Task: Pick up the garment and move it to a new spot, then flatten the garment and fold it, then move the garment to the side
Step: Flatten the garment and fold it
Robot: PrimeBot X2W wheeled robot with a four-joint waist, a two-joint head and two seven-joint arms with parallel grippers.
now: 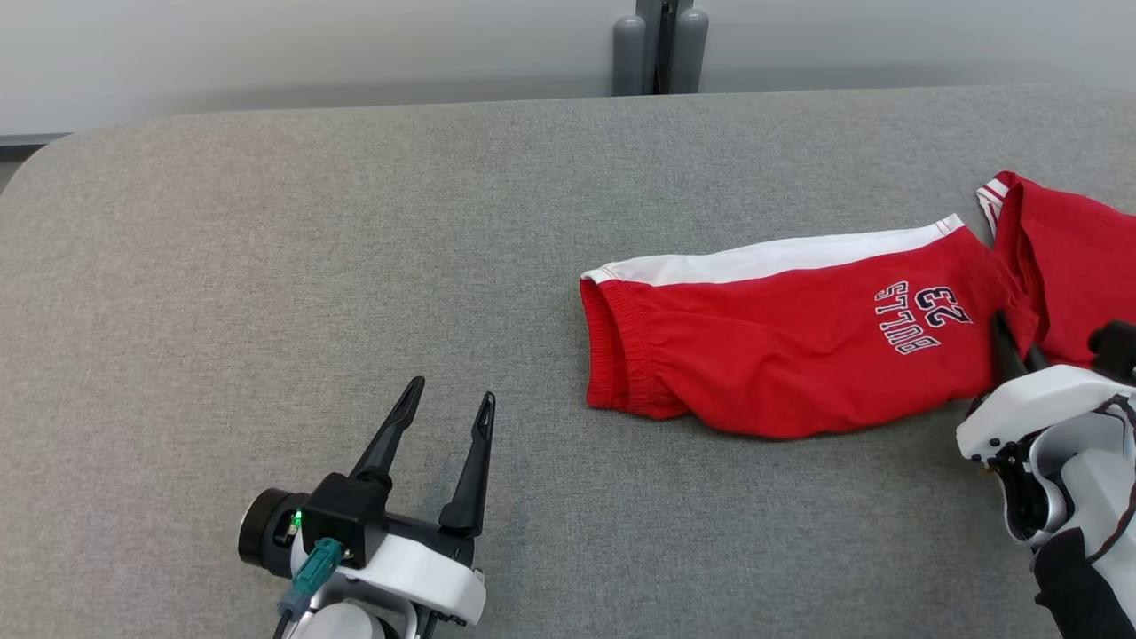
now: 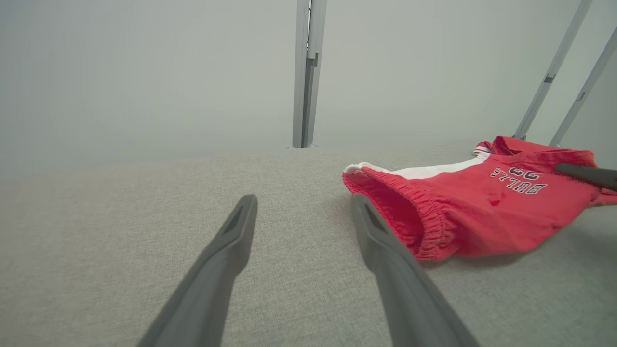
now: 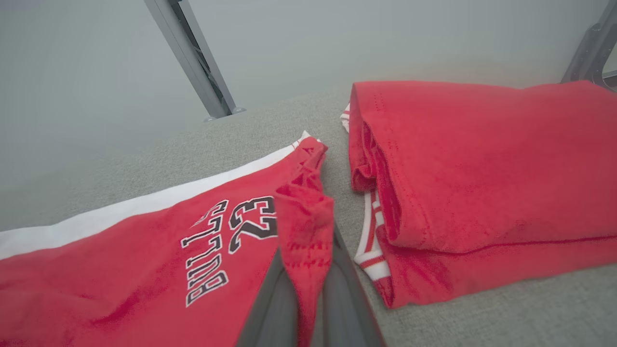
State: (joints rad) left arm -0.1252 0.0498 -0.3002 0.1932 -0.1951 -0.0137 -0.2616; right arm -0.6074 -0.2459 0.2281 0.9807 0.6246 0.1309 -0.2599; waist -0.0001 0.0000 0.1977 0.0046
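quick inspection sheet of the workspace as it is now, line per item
surface: grey fabric-covered table, bare on its left half
job's things: red shorts with a white side stripe and BULLS 23 print, lying on the right half, waistband toward the left, one edge pinched up
clutter: folded red garment with striped trim, just right of the shorts
grippers: left gripper open over bare table, left of the shorts, holding nothing; right gripper shut on a fold of the shorts' edge
cables: teal plug with its lead at the left wrist
surroundings: pale wall; grey upright post behind the table; slanted metal struts
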